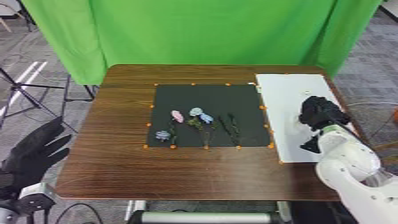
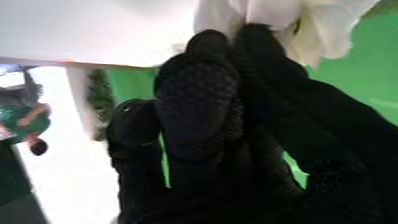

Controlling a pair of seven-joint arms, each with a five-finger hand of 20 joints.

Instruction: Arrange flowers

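Right robot hand (image 1: 321,111) has pale flower petals (image 2: 329,30) at its fingertips.

2 arms: left hand (image 1: 31,152) raised, fingers straight, slightly spread; right arm (image 1: 348,156) extended forward, hand (image 1: 322,113) farther out.

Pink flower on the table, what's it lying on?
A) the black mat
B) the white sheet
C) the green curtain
A: the pink flower has the dark surface of the black mat all around it.
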